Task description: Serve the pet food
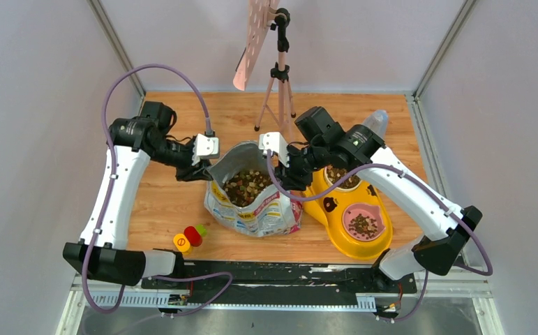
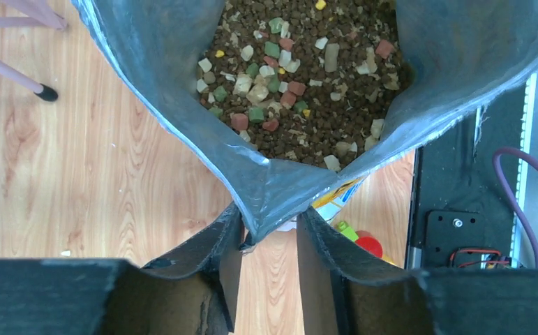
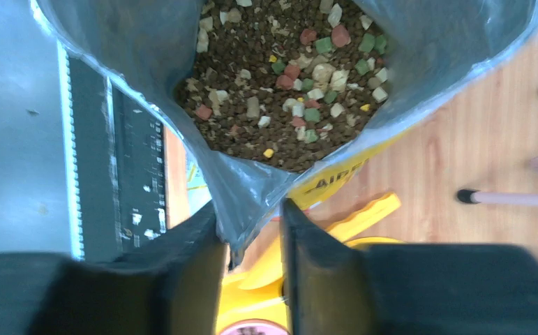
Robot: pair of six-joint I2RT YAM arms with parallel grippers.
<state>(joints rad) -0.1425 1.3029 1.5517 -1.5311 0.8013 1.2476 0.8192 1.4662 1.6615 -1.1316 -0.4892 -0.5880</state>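
Presently, the pet food (image 1: 246, 185), small dark-brown dry kibble mixed with green, pink and cream cubes, lies as a loose heap inside the white, pink and yellow printed bag (image 1: 259, 220). The bag has a silver lining and stands upright and open-mouthed at the middle of the pale wooden table (image 1: 168, 202). More brown kibble sits in both wells of the yellow plastic double feeder (image 1: 349, 246), just right of the bag. The near well has a pink liner; the far well is partly hidden under the right arm.

Tool state: the left gripper (image 1: 197, 172) is at the bag's left rim. Its wrist view shows the jaws closing around a fold of that rim, with one of the fingers (image 2: 217, 241) on each side and the foil not yet pinched. The right gripper (image 1: 285, 179) is at the bag's right rim, between bag and feeder. Its wrist view shows the same arrangement, a fold of rim between its closing fingers (image 3: 196, 237). The mouth is open between the two grippers, leaving the kibble surface exposed from above.

Other items: a clear plastic bottle (image 1: 377, 120) stands behind the feeder. A slim tripod (image 1: 278, 91) carrying a pink perforated board (image 1: 255, 35) stands at the far edge. Small red, yellow and green plastic pieces (image 1: 190, 237) lie clustered near the left arm's base.
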